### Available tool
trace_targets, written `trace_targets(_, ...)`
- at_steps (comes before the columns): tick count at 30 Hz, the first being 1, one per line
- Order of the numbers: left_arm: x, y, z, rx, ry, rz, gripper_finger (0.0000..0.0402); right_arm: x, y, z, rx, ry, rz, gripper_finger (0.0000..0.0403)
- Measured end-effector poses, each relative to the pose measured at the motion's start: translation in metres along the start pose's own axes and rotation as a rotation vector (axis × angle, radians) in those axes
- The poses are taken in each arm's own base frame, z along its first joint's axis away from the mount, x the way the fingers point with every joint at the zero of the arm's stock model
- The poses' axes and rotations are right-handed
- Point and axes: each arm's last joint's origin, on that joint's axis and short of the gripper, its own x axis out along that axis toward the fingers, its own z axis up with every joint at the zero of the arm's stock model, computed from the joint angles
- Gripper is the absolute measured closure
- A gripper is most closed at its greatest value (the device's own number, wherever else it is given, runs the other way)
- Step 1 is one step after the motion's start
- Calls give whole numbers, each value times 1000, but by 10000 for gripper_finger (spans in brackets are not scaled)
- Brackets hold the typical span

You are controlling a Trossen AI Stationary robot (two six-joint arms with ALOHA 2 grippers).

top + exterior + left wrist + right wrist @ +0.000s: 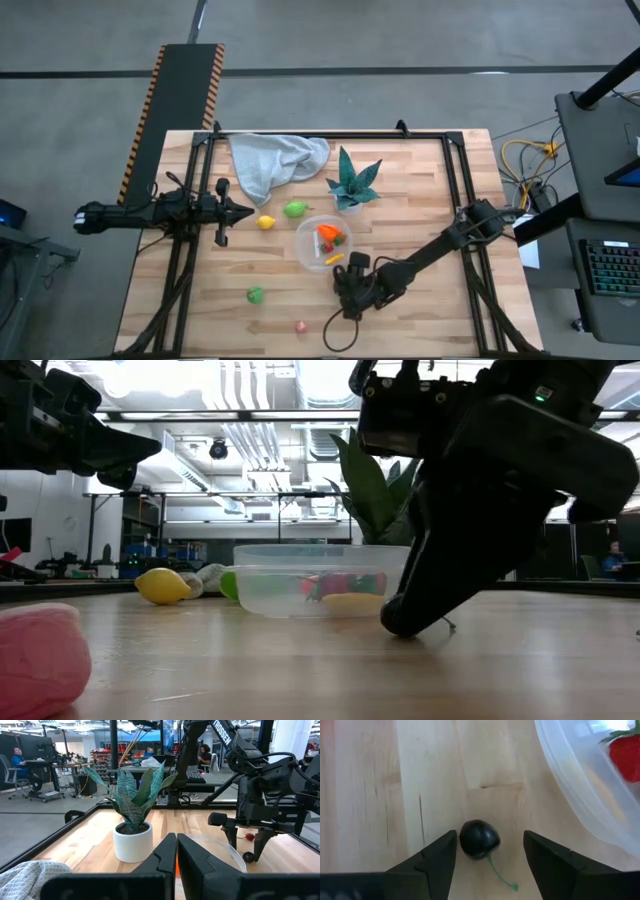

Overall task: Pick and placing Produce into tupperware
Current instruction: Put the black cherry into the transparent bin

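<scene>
The clear round tupperware (312, 252) sits mid-table and holds a red strawberry (329, 233), an orange carrot and a yellow piece. A yellow lemon (266, 222) and a green fruit (295, 209) lie to its left, with a small green piece (256, 295) and a pink bit (300, 326) nearer the front. My right gripper (490, 851) is low over the table just in front of the tupperware (580, 785). It is open and points down, one finger on either side of a small dark cherry (479, 840) with a green stem. My left gripper (240, 211) hovers shut, left of the lemon.
A teal spiky plant in a white pot (352, 183) stands behind the tupperware, and a grey-blue cloth (275, 160) lies bunched at the far edge. Black frame rails run along the table's sides. Bare wood lies in front of and to the right of my right gripper.
</scene>
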Motion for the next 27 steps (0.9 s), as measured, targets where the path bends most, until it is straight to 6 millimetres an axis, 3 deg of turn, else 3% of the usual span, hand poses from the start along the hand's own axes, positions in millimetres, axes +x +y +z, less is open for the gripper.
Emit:
trace_targets(9, 0, 0, 0, 0, 0, 0, 402, 1, 0, -2, 40, 4, 2, 219)
trace_targets(27, 0, 0, 0, 0, 0, 0, 402, 2, 0, -3, 43, 12, 27, 353)
